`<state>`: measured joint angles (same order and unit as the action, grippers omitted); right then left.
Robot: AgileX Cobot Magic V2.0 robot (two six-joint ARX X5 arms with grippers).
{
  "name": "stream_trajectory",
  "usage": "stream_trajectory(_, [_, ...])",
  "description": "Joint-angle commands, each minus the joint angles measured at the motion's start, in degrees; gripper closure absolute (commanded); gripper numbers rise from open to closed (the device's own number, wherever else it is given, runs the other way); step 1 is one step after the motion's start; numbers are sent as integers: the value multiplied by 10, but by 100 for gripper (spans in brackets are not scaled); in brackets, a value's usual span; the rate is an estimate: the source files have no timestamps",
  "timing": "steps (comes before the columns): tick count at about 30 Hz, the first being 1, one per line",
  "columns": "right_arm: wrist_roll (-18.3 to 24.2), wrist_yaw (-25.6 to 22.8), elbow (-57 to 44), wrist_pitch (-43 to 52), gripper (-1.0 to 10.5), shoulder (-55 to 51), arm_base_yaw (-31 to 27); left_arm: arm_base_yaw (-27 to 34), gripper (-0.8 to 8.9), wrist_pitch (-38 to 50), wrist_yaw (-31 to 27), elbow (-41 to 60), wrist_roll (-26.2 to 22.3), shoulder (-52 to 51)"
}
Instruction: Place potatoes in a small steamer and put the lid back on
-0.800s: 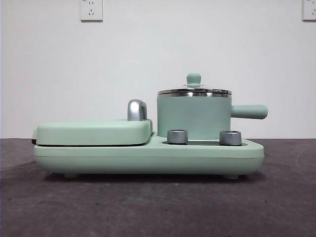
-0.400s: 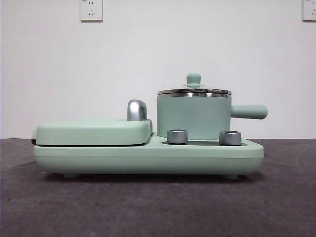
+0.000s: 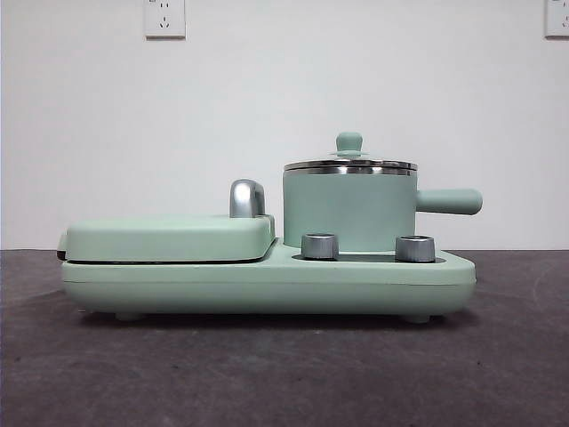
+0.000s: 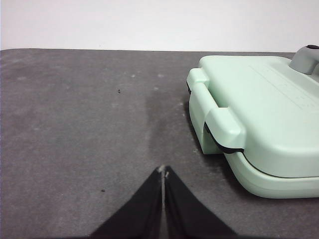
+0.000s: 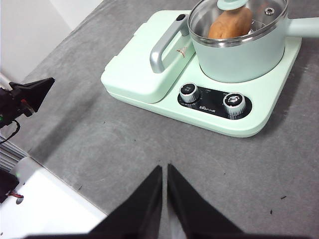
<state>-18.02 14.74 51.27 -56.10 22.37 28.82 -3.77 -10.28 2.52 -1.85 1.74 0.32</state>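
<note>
The mint green small steamer [image 3: 348, 211] stands on the right half of the cooker base, its straight handle [image 3: 449, 201] pointing right. The glass lid [image 3: 349, 164] with its green knob sits on the steamer's rim. Through the lid [image 5: 238, 20] in the right wrist view, an orange-brown potato [image 5: 229, 25] lies inside the steamer [image 5: 239, 57]. My right gripper [image 5: 164, 169] is shut and empty, over bare table in front of the cooker. My left gripper [image 4: 163, 172] is also shut and empty, over the table off the griddle's left end. No arm shows in the front view.
The flat mint green griddle [image 3: 169, 238] with a chrome handle [image 3: 246, 197] fills the cooker's left half. Two steel knobs [image 3: 320, 246] [image 3: 414, 248] stand upright in front of the steamer. The other arm's black gripper [image 5: 30, 94] shows at the right wrist view's edge. Dark grey table surrounds the cooker.
</note>
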Motion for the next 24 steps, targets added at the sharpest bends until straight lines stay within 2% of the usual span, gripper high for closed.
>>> stream_trajectory(1, [5, -2, 5, 6, 933, 3, 3, 0, 808, -4, 0, 11, 5, -1])
stream_trajectory(4, [5, -2, 5, 7, 933, 3, 3, 0, 809, -4, 1, 11, 5, -1])
stream_trajectory(7, [11, -27, -14, 46, 933, -9, -18, 0, 808, -4, 1, 11, 5, -1])
stream_trajectory(10, [31, -28, -78, 170, 933, -21, -78, 0, 808, -4, 1, 11, 5, -1])
stream_trajectory(14, [74, -27, -236, 405, 933, -75, -176, 0, 808, -4, 0, 11, 5, -1])
stream_trajectory(17, [106, -36, -347, 505, 933, -122, -235, 0, 808, -4, 1, 11, 5, -1])
stream_trajectory(21, [121, -61, -447, 514, 933, -170, -282, 0, 809, -4, 1, 11, 5, -1])
stream_trajectory(24, [127, -63, -490, 513, 933, -195, -287, 0, 809, -4, 1, 11, 5, -1])
